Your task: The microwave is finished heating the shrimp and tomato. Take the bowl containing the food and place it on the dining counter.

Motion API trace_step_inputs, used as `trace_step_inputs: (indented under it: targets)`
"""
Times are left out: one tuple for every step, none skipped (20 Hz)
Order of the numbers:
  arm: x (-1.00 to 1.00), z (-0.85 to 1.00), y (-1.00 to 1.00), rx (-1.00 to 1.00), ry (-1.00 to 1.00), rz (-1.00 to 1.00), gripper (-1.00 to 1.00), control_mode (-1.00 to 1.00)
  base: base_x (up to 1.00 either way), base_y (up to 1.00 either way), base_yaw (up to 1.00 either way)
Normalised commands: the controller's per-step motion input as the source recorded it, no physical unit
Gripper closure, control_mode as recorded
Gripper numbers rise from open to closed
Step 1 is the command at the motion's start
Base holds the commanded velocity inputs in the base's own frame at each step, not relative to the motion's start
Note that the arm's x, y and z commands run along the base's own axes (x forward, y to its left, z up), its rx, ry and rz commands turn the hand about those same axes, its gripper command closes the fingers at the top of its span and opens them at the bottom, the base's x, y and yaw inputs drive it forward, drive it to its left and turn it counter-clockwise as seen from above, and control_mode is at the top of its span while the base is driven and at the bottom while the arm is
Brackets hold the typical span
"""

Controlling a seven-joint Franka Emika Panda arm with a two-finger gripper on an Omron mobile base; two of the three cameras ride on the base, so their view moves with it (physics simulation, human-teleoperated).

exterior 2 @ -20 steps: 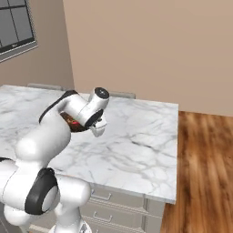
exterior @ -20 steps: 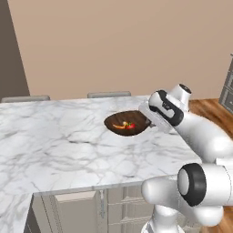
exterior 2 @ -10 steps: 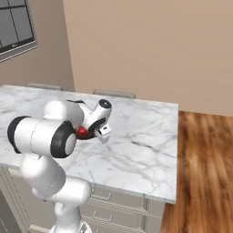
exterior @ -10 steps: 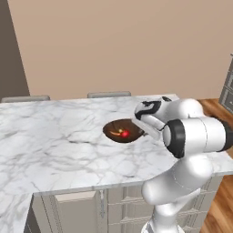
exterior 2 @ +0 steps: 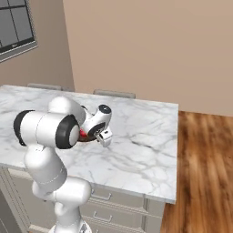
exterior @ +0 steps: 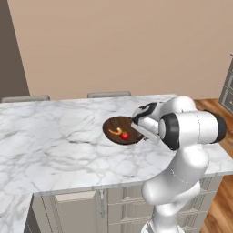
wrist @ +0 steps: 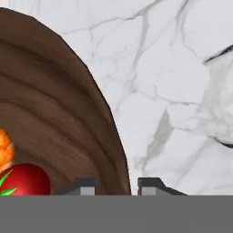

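No readable text, label, brand, number or sign is showing in any of the three views. The marble surface, the wooden bowl and the wall are carrying no legible markings.

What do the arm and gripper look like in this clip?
The arm has glossy white rounded links with black bands at the joints and no visible cables or markings. The gripper has a white hand with a dark wrist and two small dark grey, squared fingertips.
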Motion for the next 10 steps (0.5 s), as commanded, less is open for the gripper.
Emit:
trace_step_inputs:
  targets:
    - [-0.67, 0.86, -0.3, 0.03, 0.0, 0.0, -1.0, -1.0, 0.0, 0.0, 0.0]
    - [-0.8, 1.0, -0.39, 0.07, 0.0, 0.0, -1.0, -1.0, 0.0, 0.0, 0.0]
    - [-0.89, 1.0, -0.45, 0.09, 0.0, 0.0, -1.0, -1.0, 0.0, 0.0, 0.0]
    - [-0.94, 1.0, -0.39, 0.12, -0.05, 0.0, -1.0, -1.0, 0.0, 0.0, 0.0]
    - [-1.0, 1.0, -0.34, 0.13, -0.09, 0.0, -1.0, -1.0, 0.0, 0.0, 0.0]
    - [-1.0, 1.0, -0.32, 0.12, -0.12, 0.0, -1.0, -1.0, 0.0, 0.0, 0.0]
    - [-1.0, 1.0, -0.29, 0.13, -0.17, 0.0, -1.0, -1.0, 0.0, 0.0, 0.0]
    - [-1.0, 1.0, -0.23, 0.13, -0.19, 0.0, -1.0, -1.0, 0.0, 0.0, 0.0]
    - [-1.0, 1.0, -0.16, 0.12, -0.22, 0.0, -1.0, -1.0, 0.0, 0.0, 0.0]
    - [-1.0, 1.0, -0.1, 0.11, -0.23, 0.0, -1.0, -1.0, 0.0, 0.0, 0.0]
